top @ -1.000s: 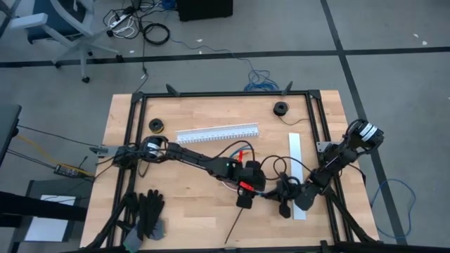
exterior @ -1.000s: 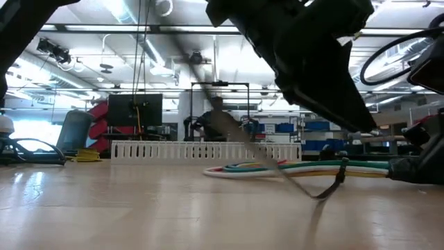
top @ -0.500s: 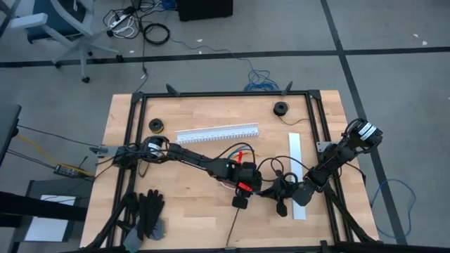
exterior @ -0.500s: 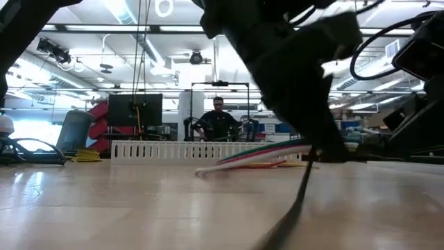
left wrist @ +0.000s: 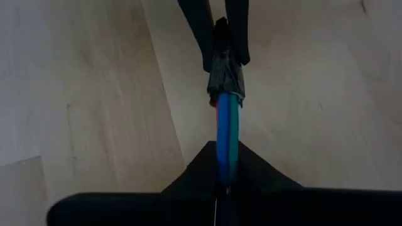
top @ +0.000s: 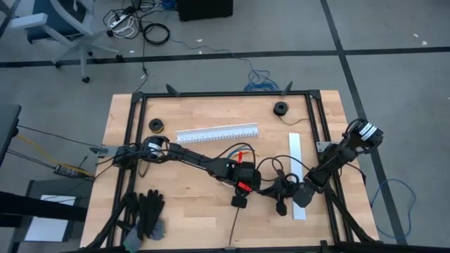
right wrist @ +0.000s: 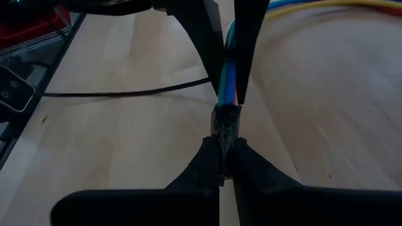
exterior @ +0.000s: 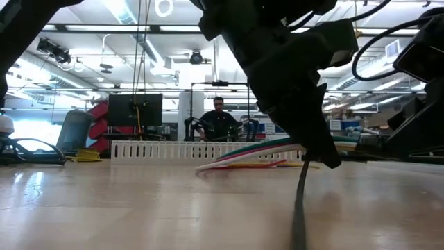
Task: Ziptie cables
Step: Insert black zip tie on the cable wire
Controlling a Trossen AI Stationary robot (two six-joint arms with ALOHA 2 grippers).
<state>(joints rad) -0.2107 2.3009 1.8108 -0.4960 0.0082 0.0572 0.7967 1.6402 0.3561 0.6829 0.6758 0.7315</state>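
- Low over the middle of the table, the left arm stretched from its base at 9 o'clock out toward 4 o'clock, its wrist dropped so that the left gripper (top: 239,199) pointed down at the wood.
- From the table's edge at 3 o'clock the right arm slanted in toward 8 o'clock, and the right gripper (top: 282,206) sat just beside the left one, at its 3 o'clock — so near that no gap showed from above.
- Both grippers had their fingers pinched together on the cables (left wrist: 226,135); the left wrist view showed its two dark fingers squeezed on the coloured strands, and the right wrist view showed its own pair clamped on the dark wrapped end (right wrist: 224,125) of the same bundle.
- The cables were a thin bunch of blue, green and red strands lying tight side by side between the two grips; beyond the left gripper they spread into yellow, white and blue loops (right wrist: 326,5) across the wood.
- In the low view the cables (exterior: 258,154) rose in a shallow slant from the table up to the dark mass of the gripper.
- A thin black strip (top: 234,226) ran from under the left gripper toward 6 o'clock — I could not tell whether it was threaded around the bundle.
- At the cables' 12 o'clock lay a long white slotted channel (top: 216,133).
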